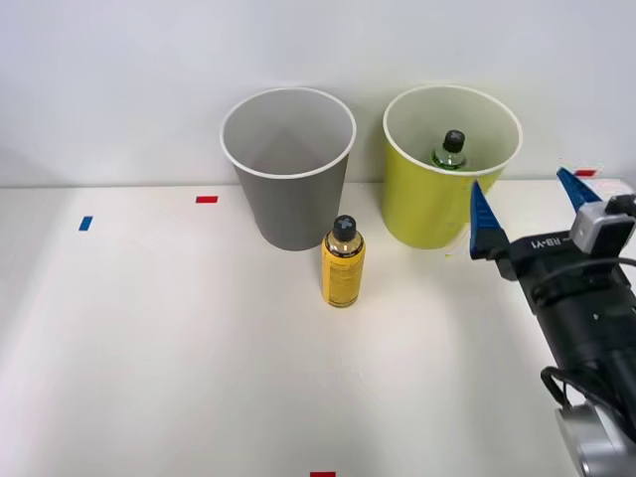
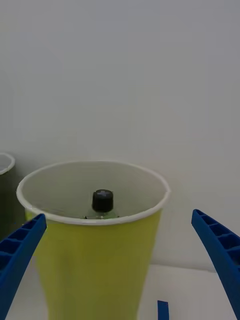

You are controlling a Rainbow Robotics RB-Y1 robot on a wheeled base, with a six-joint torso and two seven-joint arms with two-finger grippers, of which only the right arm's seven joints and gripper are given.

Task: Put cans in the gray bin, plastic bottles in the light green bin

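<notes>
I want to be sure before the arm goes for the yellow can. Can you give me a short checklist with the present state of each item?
1. Plastic bottle inside the light green bin: ok.
2. Right gripper open and holding nothing: ok.
3. Yellow can upright on the table, in front of the gray bin: ok.
4. Gray bin upright, with nothing seen inside: ok.
5. Can's cap screwed tight: cannot tell.

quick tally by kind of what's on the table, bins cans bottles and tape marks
bins: 2, the gray bin and the light green bin
cans: 1, the yellow can standing in front of the gray bin
plastic bottles: 1, the green bottle inside the light green bin
tape marks: 5, three red, two blue
total: 9
</notes>
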